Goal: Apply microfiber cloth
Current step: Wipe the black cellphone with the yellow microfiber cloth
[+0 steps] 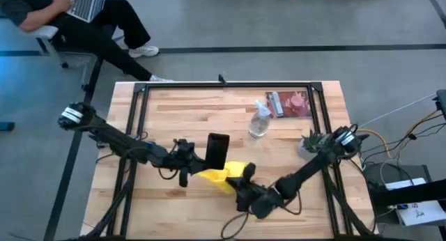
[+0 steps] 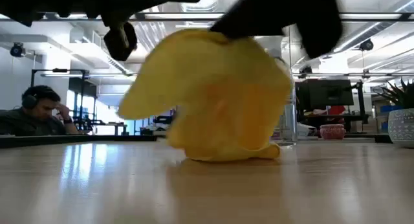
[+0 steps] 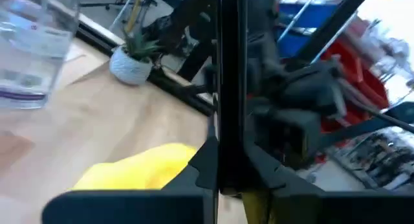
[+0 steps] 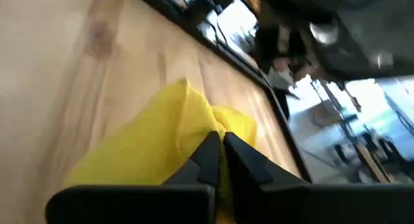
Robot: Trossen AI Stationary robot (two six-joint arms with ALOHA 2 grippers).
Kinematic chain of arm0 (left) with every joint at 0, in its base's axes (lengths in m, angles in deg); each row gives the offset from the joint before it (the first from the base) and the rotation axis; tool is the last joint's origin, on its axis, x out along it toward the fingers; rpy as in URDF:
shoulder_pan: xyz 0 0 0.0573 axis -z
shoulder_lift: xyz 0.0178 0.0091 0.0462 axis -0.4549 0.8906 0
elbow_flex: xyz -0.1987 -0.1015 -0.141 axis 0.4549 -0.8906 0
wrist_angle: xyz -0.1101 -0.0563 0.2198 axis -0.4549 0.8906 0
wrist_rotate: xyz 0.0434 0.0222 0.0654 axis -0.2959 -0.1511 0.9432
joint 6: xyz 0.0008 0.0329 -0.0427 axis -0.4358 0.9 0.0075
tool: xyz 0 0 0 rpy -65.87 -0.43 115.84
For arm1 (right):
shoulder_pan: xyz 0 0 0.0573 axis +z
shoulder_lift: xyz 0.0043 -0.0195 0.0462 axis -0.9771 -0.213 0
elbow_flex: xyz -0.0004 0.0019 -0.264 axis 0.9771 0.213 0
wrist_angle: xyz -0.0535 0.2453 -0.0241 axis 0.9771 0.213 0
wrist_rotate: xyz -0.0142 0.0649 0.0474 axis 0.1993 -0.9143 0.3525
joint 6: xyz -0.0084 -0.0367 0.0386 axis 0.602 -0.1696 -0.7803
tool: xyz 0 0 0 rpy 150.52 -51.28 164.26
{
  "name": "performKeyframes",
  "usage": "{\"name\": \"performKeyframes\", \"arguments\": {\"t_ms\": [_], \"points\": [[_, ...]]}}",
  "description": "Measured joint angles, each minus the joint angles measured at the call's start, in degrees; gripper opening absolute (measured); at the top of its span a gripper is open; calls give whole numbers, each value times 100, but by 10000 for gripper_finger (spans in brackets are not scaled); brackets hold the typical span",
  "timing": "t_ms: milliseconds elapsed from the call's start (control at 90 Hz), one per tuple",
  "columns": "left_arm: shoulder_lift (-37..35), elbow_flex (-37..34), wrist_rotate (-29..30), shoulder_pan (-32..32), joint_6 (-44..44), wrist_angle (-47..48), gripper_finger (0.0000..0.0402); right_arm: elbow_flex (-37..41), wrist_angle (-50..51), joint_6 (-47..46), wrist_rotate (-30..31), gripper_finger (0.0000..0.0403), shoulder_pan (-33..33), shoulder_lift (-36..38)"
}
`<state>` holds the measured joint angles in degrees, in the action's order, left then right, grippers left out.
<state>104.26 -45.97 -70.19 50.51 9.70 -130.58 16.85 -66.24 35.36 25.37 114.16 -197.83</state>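
The yellow microfiber cloth (image 1: 224, 174) sits bunched near the table's front middle, and my right gripper (image 1: 245, 177) is shut on it. Its lower folds (image 2: 226, 151) rest on the wood. Just left of it and a little farther back is a black phone (image 1: 218, 150), on which my left gripper (image 1: 195, 161) is shut. In the left wrist view the phone (image 3: 233, 88) stands as a dark slab between the fingers, with the cloth (image 3: 139, 169) below it. My left gripper pinches the phone between its two fingers (image 3: 206, 164), one on each broad face, at the end nearest the wrist (image 3: 233, 175). It comes level from the table's left. The phone stands on edge, clear of the wood. My right gripper pinches a raised fold of the cloth (image 4: 213, 123) between its shut fingers (image 4: 208, 153), slanting down from the table's right and near side. Several layers bunch there. The cloth hangs below the fingers with its bottom on the table.
A clear spray bottle (image 1: 259, 121) stands beyond the phone, a flat packet (image 1: 289, 104) lies at the far right, and a small potted plant (image 1: 310, 145) stands by the right edge. A black frame (image 1: 230, 86) runs around the table. A seated person (image 1: 77, 11) is beyond the far left corner.
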Motion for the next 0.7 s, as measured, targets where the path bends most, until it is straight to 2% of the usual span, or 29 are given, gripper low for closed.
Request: {"name": "performKeyframes", "arguments": {"t_ms": [233,356,511,700], "points": [[-190,-39,-1,12,-263,785,17,1,4000,-3631,135,0,364,673],[-132,-35,-266,-48,-534,1209,17,74,5340,-4950,117,0,525,847],[110,-39,-812,-465,-1137,1631,17,272,5272,-5199,-112,0,460,952],[728,-44,-2045,-1114,-1701,1718,17,443,4395,-4529,-1243,0,160,952]]}}
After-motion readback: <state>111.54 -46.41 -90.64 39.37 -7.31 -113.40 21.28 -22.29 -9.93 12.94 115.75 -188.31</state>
